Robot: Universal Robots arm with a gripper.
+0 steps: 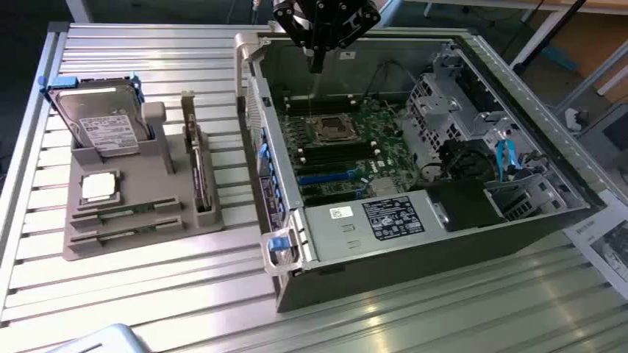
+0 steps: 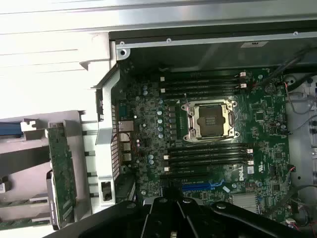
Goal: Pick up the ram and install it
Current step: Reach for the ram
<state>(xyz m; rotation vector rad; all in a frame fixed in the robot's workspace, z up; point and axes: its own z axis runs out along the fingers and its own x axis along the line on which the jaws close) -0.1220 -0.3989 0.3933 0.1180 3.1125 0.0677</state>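
Slatted metal bench [image 1: 147, 294]: ram [image 1: 125, 234], long thin green strip, sits edge-up in grey holder [image 1: 147, 184]; gripper [image 1: 316, 68] above open computer case [image 1: 412, 257], grasp cannot be told.

No wording can be read with certainty: print is seen on the white label [image 1: 106, 134] of the hard drive [image 1: 90, 101], on the power supply's black label [image 1: 393, 218] and on a small white sticker [image 1: 340, 212], while a white mark [image 2: 237, 174] on the motherboard [image 2: 148, 134] may be a Dell logo.
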